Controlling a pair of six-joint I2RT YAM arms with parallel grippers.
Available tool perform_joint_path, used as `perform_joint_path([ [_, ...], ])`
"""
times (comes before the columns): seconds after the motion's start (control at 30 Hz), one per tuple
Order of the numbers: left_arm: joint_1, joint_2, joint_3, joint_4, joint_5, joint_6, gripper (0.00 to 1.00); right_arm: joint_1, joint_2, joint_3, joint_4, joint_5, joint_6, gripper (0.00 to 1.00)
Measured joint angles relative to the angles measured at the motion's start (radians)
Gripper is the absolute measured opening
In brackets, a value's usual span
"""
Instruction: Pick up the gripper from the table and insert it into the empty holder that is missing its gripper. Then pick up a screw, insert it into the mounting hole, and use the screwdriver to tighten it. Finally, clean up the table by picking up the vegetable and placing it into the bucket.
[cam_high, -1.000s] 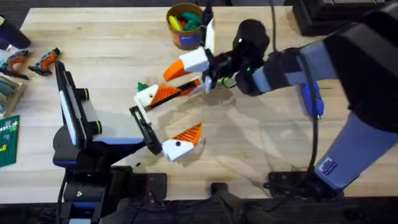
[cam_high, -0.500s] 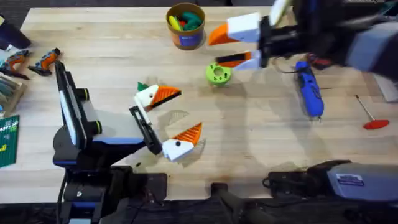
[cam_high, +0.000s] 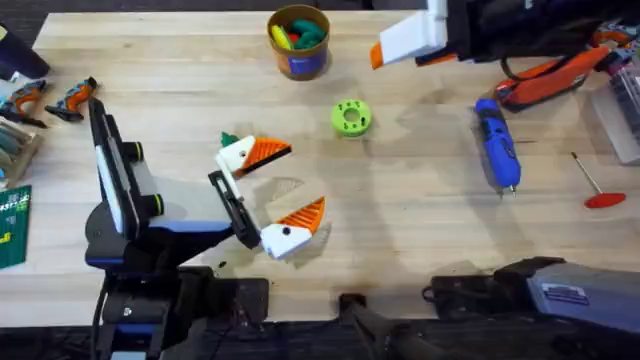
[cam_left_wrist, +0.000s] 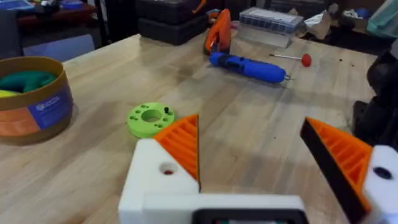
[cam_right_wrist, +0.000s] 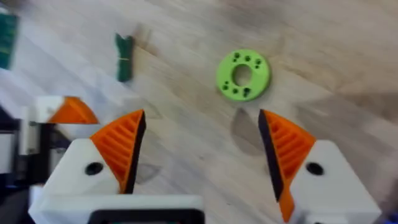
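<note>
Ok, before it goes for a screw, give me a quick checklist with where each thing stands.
1. Orange tips on both finger mounts of the left gripper: ok.
2. Right gripper open with nothing between its fingers: ok.
3. Screw to pick: a small dark screw stands on the green disc: ok.
4. Mounting hole free of a screw: cannot tell.
5. Screwdriver lying clear on the table: ok.
6. Vegetable in the bucket: not ok; it lies on the table beside the left gripper.
</note>
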Motion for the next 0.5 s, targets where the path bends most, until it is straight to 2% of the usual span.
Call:
perform_joint_path([
  [0.23, 0.000, 0.000, 0.000, 0.000, 0.000, 0.000, 0.987, 0.111, 0.032, 0.013, -0.027, 0.227, -0.081, 0.990],
  [0.5, 0.000, 0.000, 0.000, 0.000, 0.000, 0.000, 0.987, 0.184, 0.198, 0.089, -0.117, 0.334, -0.101, 0.957],
])
